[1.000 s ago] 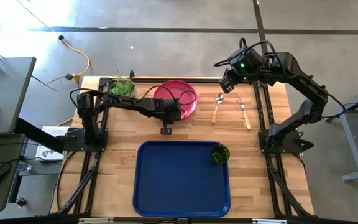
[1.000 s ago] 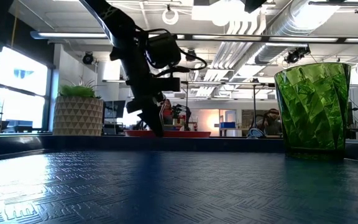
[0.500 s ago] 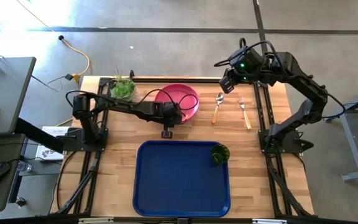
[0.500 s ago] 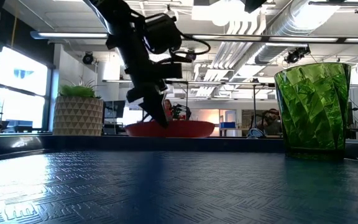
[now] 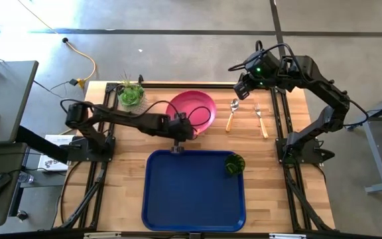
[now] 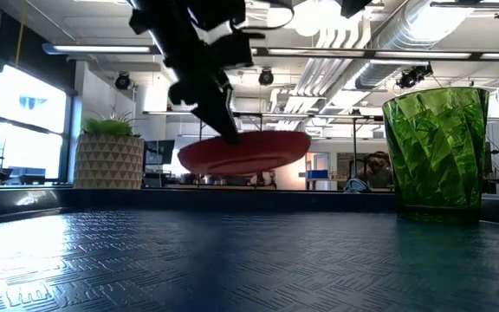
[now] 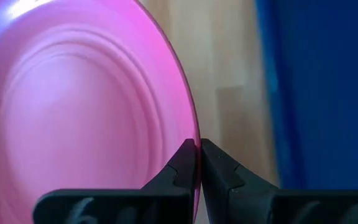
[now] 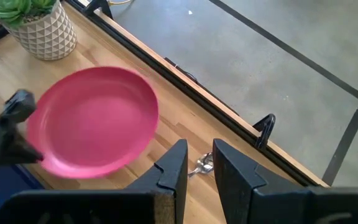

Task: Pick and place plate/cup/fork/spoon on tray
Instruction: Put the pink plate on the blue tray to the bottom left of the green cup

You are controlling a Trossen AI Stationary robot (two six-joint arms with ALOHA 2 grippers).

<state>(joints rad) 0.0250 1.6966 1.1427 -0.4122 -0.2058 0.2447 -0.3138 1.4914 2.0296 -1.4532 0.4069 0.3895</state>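
The pink-red plate [image 5: 192,111] hangs tilted above the table, just beyond the tray's far rim, with my left gripper [image 5: 182,126] shut on it. The dark blue tray [image 5: 184,199] lies at the near middle, and the green cup [image 5: 234,164] stands upright in its far right corner. The spoon [image 5: 232,113] and the fork [image 5: 261,119] lie flat on the wood at the far right. My right gripper [image 5: 243,87] hangs high over the far right edge, slightly open with nothing between its fingers. The right wrist view shows the plate [image 8: 95,121] and the spoon's bowl [image 8: 202,163]. My left gripper pinches the plate's near rim [image 7: 195,146] between its two fingers, one on the upper face and one underneath. The fingers [image 6: 223,121] slant down from the table's left. The plate [image 6: 245,152] is lifted clear of the table and tilted.
A green succulent in a pale pot [image 5: 131,95] stands at the far left, behind the left arm. Black frame rails run along both sides of the table. Bare wood lies between the tray and the cutlery.
My left gripper has risen and swung toward the tray, staying shut on the plate's rim. The plate, flat on the table a second ago, is now lifted clear and tilted.
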